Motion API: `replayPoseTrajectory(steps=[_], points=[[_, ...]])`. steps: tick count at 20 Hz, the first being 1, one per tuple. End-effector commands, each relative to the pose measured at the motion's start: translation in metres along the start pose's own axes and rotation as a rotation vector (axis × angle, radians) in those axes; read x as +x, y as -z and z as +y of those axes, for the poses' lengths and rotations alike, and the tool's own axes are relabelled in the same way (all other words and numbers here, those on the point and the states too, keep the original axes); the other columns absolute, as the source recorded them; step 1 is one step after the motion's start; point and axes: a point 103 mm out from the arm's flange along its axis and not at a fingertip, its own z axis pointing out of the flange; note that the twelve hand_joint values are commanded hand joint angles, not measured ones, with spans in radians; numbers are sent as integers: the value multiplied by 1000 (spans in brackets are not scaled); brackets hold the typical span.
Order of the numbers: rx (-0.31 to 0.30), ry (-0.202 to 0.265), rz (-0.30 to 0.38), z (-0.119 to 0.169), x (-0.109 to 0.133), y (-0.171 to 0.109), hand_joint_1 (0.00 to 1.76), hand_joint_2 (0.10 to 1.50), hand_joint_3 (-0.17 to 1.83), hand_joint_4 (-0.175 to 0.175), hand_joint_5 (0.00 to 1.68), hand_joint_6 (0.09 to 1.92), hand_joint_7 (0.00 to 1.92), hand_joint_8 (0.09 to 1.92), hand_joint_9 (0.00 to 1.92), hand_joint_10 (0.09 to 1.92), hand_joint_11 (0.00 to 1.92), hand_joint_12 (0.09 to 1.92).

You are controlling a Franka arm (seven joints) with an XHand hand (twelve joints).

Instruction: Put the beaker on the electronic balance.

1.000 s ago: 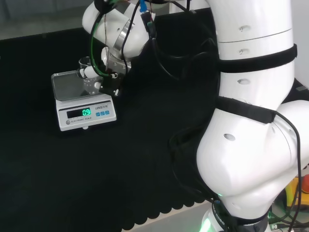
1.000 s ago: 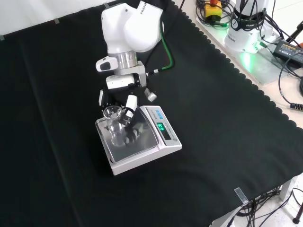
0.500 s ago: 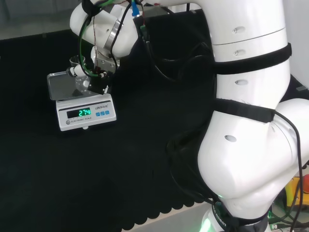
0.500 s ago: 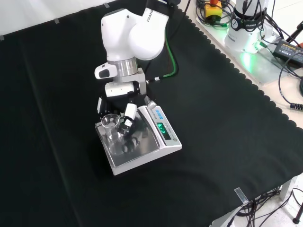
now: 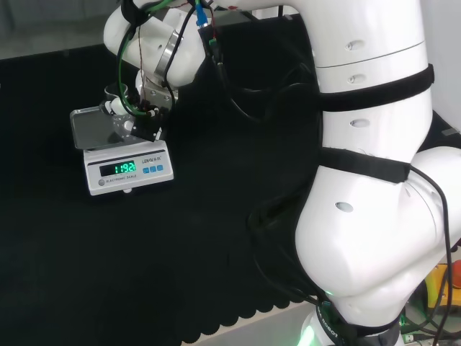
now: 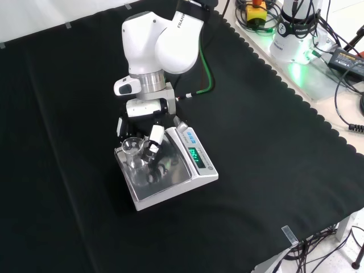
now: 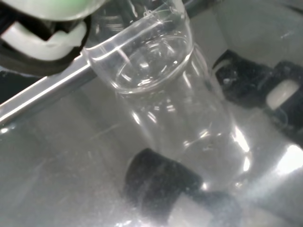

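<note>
You've got the hand (image 6: pixel 149 138) right down over the scale (image 6: pixel 168 170), near the left of the worktop (image 6: pixel 267 148) in the front view, with the black cloth bare around it. Look at the beaker (image 6: pixel 135 153): it's clear glass, standing upright on the scale's shiny metal pan (image 6: pixel 162 187), toward the pan's back left corner as the front view shows it. Your fingers (image 6: pixel 153 136) are curled in around it, one white-tipped finger against the glass on the display side and dark fingertips low down by its base. In the wrist view the beaker (image 7: pixel 175 113) is close and large, its rim out of view at the top, its bottom resting on the reflective pan (image 7: pixel 57 165), with the dark reflections of your fingers in the metal below and to the right. So the hand has hold of the beaker, wrapped around it.

From the head view, the scale (image 5: pixel 122 155) sits at the left with its green display lit, and your hand (image 5: pixel 133 119) hangs over the back right part of the pan (image 5: pixel 90 130); the beaker (image 5: pixel 115 101) peeks out just left of the fingers. The arm's big white links (image 5: pixel 374 180) stand at that view's right, with a green cable (image 5: pixel 133 58) looping beside the wrist.
</note>
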Motion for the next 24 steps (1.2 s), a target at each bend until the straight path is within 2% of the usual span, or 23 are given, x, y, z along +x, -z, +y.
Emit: replayPoseTrajectory(steps=[1,2,4,5,6,7,9,11,12,13,16,20,22,24], points=[[-4,2,1,-1,0,-1,1196,502,971,-175,1262,855,1644,900,1752,804,1600,759],[7,31,19,-2,-2,1,1196,502,971,-175,1262,855,1644,900,1752,804,1600,759],[1,41,27,-5,-11,7,1195,479,997,-174,1281,837,1637,903,1749,808,1619,784],[-5,41,11,-7,-17,12,1187,472,991,-116,1299,801,1601,908,1732,796,1588,833],[-2,38,-9,-9,-22,16,1125,464,921,-129,1228,808,1494,945,1643,785,1473,920],[-2,34,-27,-10,-25,20,1056,461,833,-145,1046,861,1282,994,1451,787,1285,1050],[-1,24,-51,-11,-25,22,942,462,700,-141,601,951,824,1059,978,869,903,1281],[6,18,-56,-10,-25,24,846,481,593,-137,290,745,335,994,447,923,502,1414],[12,19,-53,-10,-25,23,808,498,536,-137,211,601,174,912,243,940,336,1459],[18,20,-52,-9,-25,23,780,518,480,-138,172,467,86,804,123,905,204,1489],[34,25,-48,-7,-24,22,735,564,369,-138,145,216,8,530,12,695,26,1489],[53,29,-28,-4,-26,24,713,596,299,-138,168,95,0,426,0,598,0,1451],[78,35,48,-3,-31,31,703,602,285,-137,172,87,0,408,0,585,0,1445],[150,105,214,-3,-38,46,690,608,277,-136,173,87,0,395,0,577,0,1441]])
